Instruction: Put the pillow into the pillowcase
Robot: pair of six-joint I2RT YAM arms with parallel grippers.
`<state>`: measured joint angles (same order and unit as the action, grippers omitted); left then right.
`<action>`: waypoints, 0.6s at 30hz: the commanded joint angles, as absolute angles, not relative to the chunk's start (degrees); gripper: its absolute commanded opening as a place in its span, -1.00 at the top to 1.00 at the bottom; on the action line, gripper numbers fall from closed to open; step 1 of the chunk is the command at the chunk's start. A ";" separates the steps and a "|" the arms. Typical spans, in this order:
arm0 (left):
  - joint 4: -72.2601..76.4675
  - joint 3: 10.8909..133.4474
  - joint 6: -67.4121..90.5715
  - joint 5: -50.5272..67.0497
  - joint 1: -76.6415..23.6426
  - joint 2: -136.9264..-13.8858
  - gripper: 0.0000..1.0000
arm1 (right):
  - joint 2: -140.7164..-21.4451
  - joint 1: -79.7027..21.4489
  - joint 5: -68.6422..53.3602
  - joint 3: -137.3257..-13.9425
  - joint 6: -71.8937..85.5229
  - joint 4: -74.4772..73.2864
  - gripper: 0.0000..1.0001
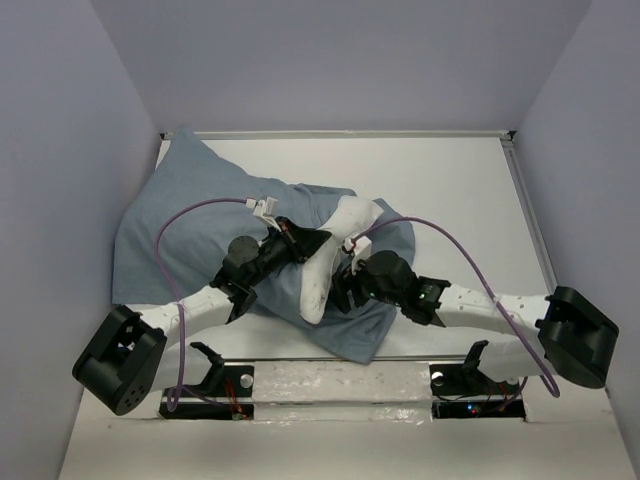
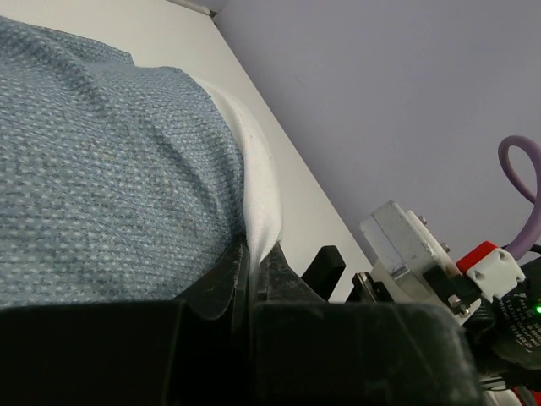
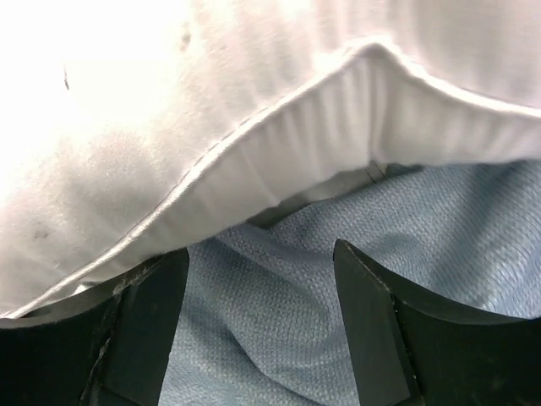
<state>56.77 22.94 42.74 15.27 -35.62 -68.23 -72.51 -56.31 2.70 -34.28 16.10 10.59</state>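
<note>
Woven blue-grey pillowcase [image 1: 190, 215], wrinkled; soft white seamed pillow [image 1: 325, 270] partly inside. Level at the opening, left gripper [image 2: 251, 266] clamped on pillowcase hem; right gripper [image 3: 258, 254] spread wide, empty.

At our left the pillowcase [image 1: 180, 225] on the surface [image 1: 455, 190], pillow [image 1: 330, 255] poking from its right end, left hand [image 1: 300, 245] and right hand [image 1: 345, 288] flanking it

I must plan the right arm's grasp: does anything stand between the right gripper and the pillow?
Nothing visible does. The open right gripper faces the seamed edge of the pillow directly; only the pillowcase shows below that edge.
</note>
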 commanded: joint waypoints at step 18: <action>55.41 26.27 39.92 16.79 -37.34 -64.60 1.00 | -72.13 -56.34 5.13 -30.25 15.37 18.58 1.00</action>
